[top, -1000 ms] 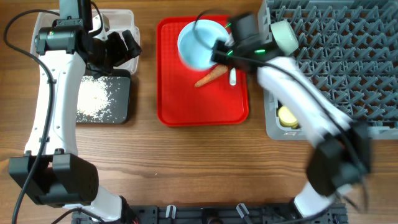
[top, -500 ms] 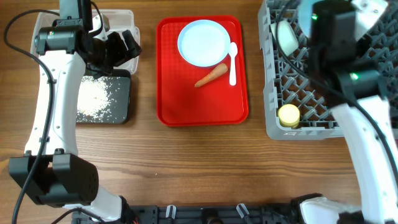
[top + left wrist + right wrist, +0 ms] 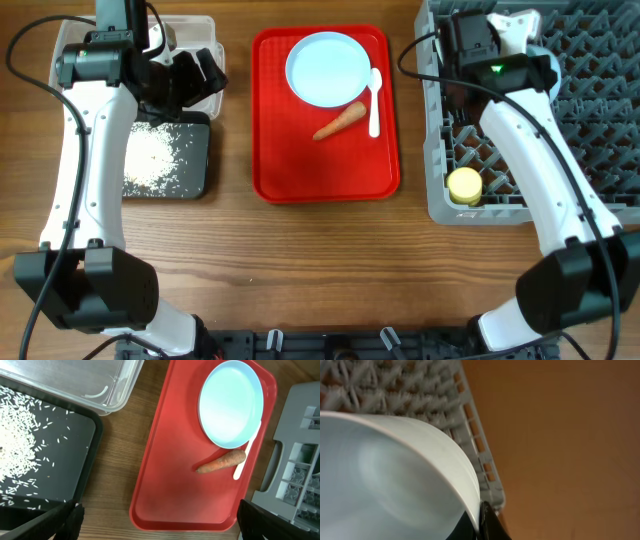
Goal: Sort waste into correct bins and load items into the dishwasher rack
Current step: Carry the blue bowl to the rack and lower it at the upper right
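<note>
Red serving tray (image 3: pixel 300 165) on apparently wooden table (image 3: pixel 330 260).

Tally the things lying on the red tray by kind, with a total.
Plate: 1
Carrot: 1
Spoon: 1
Total: 3

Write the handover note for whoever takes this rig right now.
Left gripper: open, empty, by the clear tub.
Right gripper: shut on a pale bowl, above the rack.
Done: rice in the black tray; yellow cup in the rack.
Left: set the bowl down; plate, spoon and carrot lie on the red tray.
</note>
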You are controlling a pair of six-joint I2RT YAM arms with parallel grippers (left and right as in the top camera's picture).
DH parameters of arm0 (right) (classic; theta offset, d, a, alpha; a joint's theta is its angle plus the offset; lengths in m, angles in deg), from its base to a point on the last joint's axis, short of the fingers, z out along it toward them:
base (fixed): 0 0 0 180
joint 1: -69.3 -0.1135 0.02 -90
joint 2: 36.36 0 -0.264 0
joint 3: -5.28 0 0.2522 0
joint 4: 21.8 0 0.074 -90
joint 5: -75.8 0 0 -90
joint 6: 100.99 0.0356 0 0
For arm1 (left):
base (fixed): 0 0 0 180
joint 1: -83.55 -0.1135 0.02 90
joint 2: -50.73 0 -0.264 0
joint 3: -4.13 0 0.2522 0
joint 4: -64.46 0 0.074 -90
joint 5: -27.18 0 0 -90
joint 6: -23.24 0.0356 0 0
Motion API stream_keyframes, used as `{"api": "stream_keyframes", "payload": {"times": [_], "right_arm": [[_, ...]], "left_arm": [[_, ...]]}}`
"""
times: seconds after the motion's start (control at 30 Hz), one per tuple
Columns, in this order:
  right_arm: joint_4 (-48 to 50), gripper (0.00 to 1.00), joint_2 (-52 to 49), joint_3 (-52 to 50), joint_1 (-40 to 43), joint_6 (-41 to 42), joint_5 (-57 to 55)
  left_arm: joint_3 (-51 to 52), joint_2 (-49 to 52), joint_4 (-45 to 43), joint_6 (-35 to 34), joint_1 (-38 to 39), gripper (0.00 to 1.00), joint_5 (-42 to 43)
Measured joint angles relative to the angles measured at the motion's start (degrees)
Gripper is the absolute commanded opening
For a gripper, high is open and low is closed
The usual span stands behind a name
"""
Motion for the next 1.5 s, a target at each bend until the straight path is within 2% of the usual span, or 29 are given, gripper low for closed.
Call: {"api": "stream_keyframes", "payload": {"times": [0.27, 0.37, 0.63, 0.8, 1.0, 1.17, 1.5], "right_arm": [[-1.6, 0.04, -2.5, -0.5, -0.3, -2.5, 2.5], [1.6, 0.04, -3.1, -0.7, -0.2, -2.9, 2.3], [26.6, 0.04, -3.7, -0.9, 2.3, -7.1, -3.2], [46.2, 0.04, -5.5, -0.9, 8.3, -19.5, -3.6], [59.7, 0.04, -11.6, -0.9, 12.4, -33.6, -3.7], [63.5, 0.04, -18.3, -0.9, 12.6, -42.4, -3.5], [65.2, 0.04, -21.5, -0.9, 12.5, -48.4, -3.5]], "left_arm": [[0.0, 0.0, 0.0, 0.0, 0.0, 1.00, 0.0], [0.0, 0.0, 0.0, 0.0, 0.0, 1.00, 0.0], [0.0, 0.0, 0.0, 0.0, 0.0, 1.00, 0.0], [0.0, 0.0, 0.0, 0.0, 0.0, 1.00, 0.0], [0.0, 0.0, 0.0, 0.0, 0.0, 1.00, 0.0], [0.0, 0.0, 0.0, 0.0, 0.0, 1.00, 0.0], [0.0, 0.0, 0.0, 0.0, 0.0, 1.00, 0.0]]}}
